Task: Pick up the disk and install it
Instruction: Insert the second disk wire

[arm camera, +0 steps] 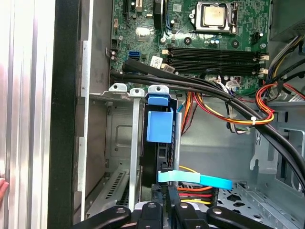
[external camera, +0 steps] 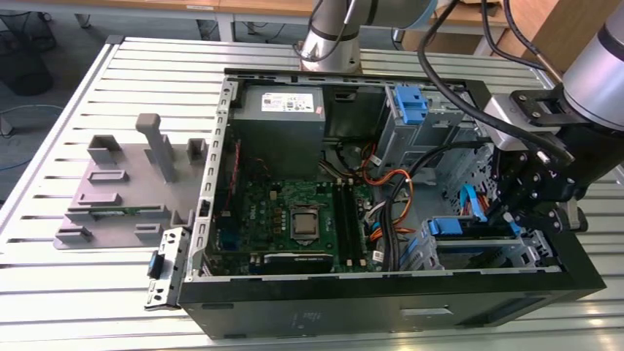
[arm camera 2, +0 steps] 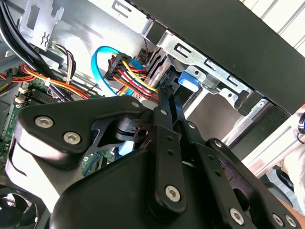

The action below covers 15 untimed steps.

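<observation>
no legible txt or labels anywhere.

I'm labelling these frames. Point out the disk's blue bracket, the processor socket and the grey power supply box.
disk's blue bracket (arm camera: 159,126), first wrist view, flat blue tab face.
processor socket (arm camera: 215,15), first wrist view, metal lid.
power supply box (external camera: 280,117), exterior view, grey top.

Lab/workshop: slotted alu bench (external camera: 58,292), open PC case (external camera: 390,307), robot arm (external camera: 337,29).
</observation>
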Motion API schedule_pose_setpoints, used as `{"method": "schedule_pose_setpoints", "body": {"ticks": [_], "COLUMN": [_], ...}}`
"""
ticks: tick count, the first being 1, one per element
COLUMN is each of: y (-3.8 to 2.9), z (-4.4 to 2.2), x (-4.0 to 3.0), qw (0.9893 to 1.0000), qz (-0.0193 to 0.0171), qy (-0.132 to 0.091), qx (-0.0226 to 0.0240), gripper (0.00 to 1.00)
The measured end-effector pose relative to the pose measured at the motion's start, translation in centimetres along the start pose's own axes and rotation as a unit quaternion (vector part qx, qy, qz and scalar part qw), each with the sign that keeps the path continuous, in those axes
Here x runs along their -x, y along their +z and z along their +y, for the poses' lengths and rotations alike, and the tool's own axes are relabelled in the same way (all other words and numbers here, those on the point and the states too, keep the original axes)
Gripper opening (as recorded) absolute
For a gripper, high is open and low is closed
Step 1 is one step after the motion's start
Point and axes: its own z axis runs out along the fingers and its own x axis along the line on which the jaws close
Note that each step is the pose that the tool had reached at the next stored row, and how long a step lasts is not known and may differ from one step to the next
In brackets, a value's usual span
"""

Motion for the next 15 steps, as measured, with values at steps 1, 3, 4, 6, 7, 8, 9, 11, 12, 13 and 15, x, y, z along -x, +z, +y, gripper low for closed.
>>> {"method": "schedule_pose_setpoints", "body": {"ticks": [1,3,4,6,7,8,9,11,12,13,15], "y": [0.05,0.16,0.17,0.18,0.19,0.20,0.20,0.20,0.20,0.22,0.24], "z": [0.00,0.00,0.00,0.01,0.01,0.01,0.01,0.01,0.01,0.01,0.01], "x": [0.00,0.00,0.00,0.00,0.00,0.00,0.00,0.00,0.00,0.01,0.01], "qw": [1.0000,1.0000,1.0000,1.0000,1.0000,1.0000,1.0000,1.0000,1.0000,1.0000,1.0000], "qz": [-0.0002,0.0001,0.0002,0.0002,0.0000,0.0000,0.0000,0.0000,-0.0001,-0.0002,-0.0004], "qy": [0.000,0.000,0.000,0.000,0.000,0.000,0.000,0.000,0.000,0.000,0.000], "qx": [0.0000,0.0000,0.0000,0.0000,0.0000,0.0000,0.0000,0.0000,0.0000,0.0000,0.0000], "gripper": [0.16,0.16,0.16,0.16,0.16,0.16,0.16,0.16,0.16,0.16,0.17]}}
